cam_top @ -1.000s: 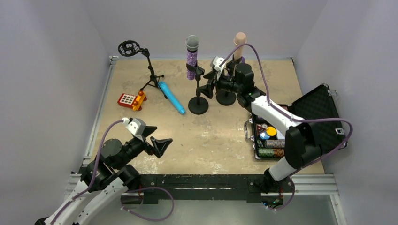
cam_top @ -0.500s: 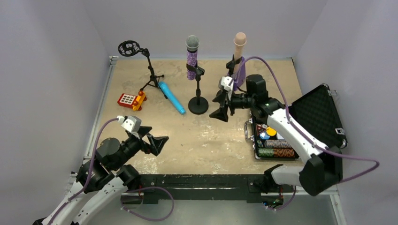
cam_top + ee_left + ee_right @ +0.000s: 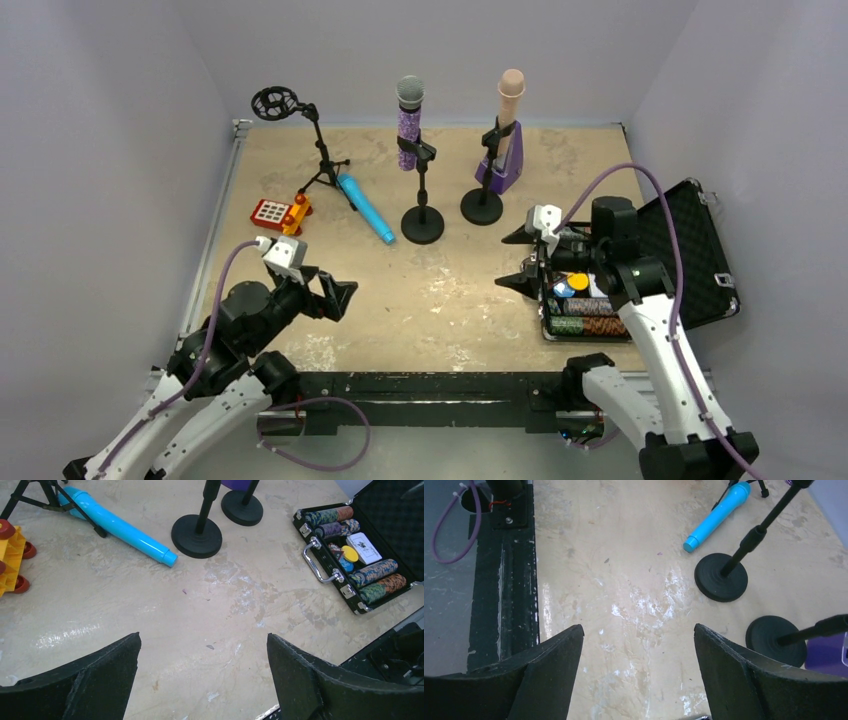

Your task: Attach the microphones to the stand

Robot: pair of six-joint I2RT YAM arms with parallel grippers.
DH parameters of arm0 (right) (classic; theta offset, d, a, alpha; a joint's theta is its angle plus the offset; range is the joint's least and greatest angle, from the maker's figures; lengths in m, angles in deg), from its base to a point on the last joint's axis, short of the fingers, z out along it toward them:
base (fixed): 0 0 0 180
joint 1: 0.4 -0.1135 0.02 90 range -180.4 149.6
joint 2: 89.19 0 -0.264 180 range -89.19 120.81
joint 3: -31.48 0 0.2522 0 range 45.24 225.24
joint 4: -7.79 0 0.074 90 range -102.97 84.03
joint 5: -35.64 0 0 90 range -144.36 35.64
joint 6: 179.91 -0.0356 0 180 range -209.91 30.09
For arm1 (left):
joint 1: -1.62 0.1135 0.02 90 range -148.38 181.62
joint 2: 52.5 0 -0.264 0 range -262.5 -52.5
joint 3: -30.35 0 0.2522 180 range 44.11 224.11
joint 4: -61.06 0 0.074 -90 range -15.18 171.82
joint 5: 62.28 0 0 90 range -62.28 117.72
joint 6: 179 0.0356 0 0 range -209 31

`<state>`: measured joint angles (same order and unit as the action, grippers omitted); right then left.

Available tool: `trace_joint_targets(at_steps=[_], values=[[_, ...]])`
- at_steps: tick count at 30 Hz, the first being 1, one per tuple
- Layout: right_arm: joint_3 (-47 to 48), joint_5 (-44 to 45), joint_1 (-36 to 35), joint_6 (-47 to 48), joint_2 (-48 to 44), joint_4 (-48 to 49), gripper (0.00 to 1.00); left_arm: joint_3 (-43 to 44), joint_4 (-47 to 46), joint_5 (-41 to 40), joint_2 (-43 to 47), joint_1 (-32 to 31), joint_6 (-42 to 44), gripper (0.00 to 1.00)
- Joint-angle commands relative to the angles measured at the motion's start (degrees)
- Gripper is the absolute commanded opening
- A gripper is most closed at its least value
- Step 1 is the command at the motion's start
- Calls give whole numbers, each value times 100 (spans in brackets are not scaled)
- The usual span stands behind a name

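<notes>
Fingers of the left arm point(image 3: 100, 680) spread wide, empty; sky-blue microphone point(image 3: 120, 527) flat on the desk point(image 3: 235, 610) ahead-left, butt end nearest, long axis slanting away under the tripod stand point(image 3: 322, 160); right fingers point(image 3: 744, 680), also parted and empty, farther off.

Top cam overhead, wrist cams low, angled down, sharing blue mic point(image 3: 120, 528)

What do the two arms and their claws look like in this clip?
The left arm and right arm match: white shells, black joints, a purple cable looping to a white-grey camera block at each wrist. The left claw and right claw each have two broad black wedge fingers, matte and rough-faced.
</notes>
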<state>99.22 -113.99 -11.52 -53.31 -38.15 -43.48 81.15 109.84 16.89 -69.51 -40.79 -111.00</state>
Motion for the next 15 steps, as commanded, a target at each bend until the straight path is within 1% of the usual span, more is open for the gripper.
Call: trace_joint_targets(at_steps=[1,4,7,11,15], values=[[-447,-377,550,209,-466,-388,85,269,-167,-271,-305,0,38,100],[-817,-792,1022,0,-622,30,85,305,-130,-376,-515,1,118,100],[-877,-883,1365,-12,-646,43,85,364,-6,-577,-700,2,213,99],[-944,-884,1487,-52,-699,91,85,366,-5,-949,-840,18,302,100],[-974,-778,1494,-30,-794,101,85,353,-273,-1191,-1049,146,452,100]])
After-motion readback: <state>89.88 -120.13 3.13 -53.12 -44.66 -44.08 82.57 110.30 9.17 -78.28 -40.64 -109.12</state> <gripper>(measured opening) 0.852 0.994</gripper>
